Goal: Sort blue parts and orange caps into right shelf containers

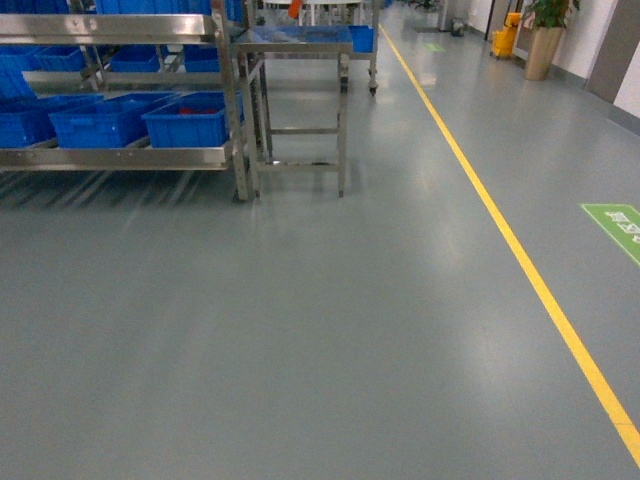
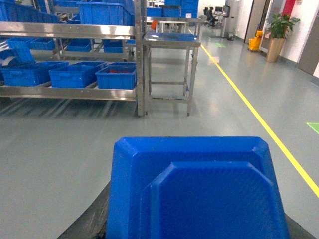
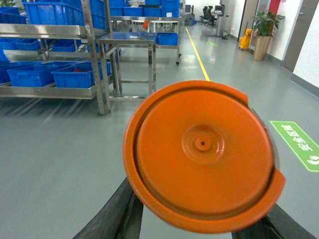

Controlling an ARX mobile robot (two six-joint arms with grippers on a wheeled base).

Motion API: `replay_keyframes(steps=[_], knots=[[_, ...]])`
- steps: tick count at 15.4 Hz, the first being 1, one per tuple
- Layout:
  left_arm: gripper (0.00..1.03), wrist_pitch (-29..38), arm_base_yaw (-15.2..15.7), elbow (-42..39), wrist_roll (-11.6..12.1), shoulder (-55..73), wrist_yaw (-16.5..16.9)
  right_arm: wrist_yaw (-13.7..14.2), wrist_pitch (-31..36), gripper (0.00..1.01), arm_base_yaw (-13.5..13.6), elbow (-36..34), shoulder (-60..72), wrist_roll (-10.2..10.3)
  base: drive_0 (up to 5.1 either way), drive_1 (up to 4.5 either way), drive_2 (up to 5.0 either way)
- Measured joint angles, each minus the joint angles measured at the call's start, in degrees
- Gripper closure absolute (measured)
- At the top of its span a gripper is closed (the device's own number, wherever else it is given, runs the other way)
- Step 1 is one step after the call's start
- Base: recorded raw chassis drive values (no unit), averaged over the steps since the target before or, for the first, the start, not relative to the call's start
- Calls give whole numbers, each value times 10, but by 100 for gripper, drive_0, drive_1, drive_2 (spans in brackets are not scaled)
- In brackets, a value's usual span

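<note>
Up front, orange cap (image 3: 203, 154) between fingers (image 3: 112, 211).

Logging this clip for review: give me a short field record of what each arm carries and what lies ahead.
left arm load: blue part, filling the lower wrist view
right arm load: orange cap, flat face to camera
end effector jaws: hidden behind the loads
containers: blue crates on the steel shelf, ahead left
table: steel table beside shelf
floor: yellow line on right

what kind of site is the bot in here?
Most likely a factory or warehouse floor: steel shelf racks loaded with blue crates, a yellow lane line painted on the grey floor, and a steel work table.
</note>
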Motion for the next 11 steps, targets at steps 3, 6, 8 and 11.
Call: replay_keyframes(steps=[3,6,8,11], knots=[[60,2,0,0,0,0,0,0,-1,59,0,0,0,0,12,435,-410],[60,1,0,0,0,0,0,0,1,59,0,0,0,0,12,435,-410],[60,1,0,0,0,0,0,0,-1,59,0,0,0,0,12,435,-410],[60,0,0,0,0,0,0,0,1,59,0,0,0,0,11,433,-412]])
